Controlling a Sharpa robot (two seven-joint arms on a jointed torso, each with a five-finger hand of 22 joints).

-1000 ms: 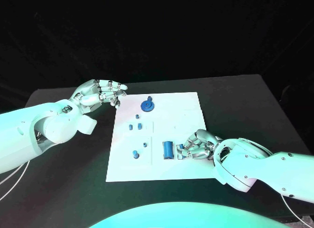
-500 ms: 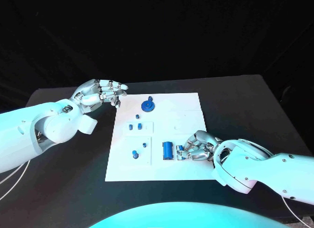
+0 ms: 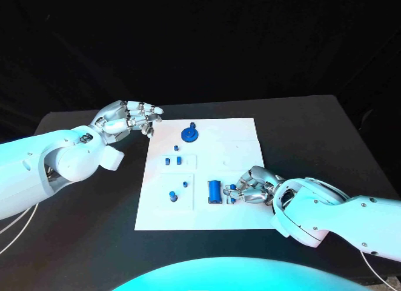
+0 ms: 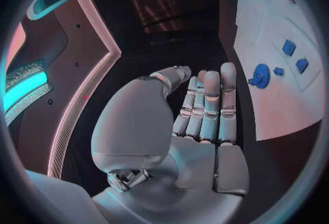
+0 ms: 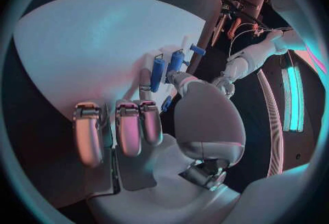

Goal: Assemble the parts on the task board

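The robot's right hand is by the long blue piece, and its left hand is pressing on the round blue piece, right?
Not quite. The left hand is not on the round blue piece; the head view shows it off the task board edge, touching nothing. The right hand is by the long blue piece.

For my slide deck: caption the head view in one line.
Right hand works beside a long blue part on the white task board; left hand hovers off its far corner.

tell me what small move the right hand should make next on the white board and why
Probably close the fingers a little more on the small blue piece and lift it. The right hand is raised over the white board with its fingertips at that piece, right beside the long blue cylinder. Whether it already grips it is unclear. The left hand hovers curled off the board's far corner.
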